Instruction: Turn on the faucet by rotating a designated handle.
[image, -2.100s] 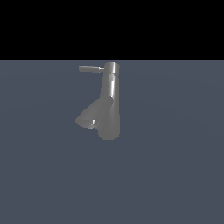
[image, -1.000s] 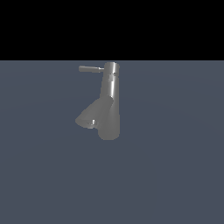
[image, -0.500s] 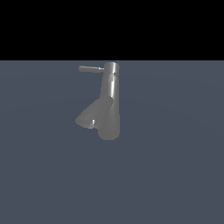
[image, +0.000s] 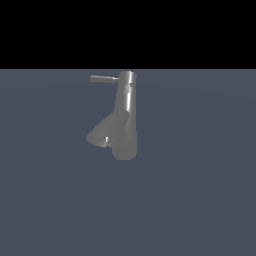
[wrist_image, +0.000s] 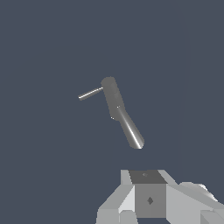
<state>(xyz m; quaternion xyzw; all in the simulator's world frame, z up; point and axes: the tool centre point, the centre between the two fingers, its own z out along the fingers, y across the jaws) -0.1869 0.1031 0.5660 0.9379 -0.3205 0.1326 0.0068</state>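
Note:
The grey metallic faucet stands upright on the dark floor in the exterior view, with its wide conical spout branching down toward the exterior view's left. The thin handle sticks sideways from the cap toward the exterior view's left. The wrist view shows the faucet from above, with its handle and spout. Only part of my white gripper shows at the frame edge, well apart from the faucet. Its fingertips are cut off, so its opening is unclear. The gripper is out of the exterior view.
A flat dark blue-grey floor lies all around the faucet. A black background fills the space above the horizon in the exterior view.

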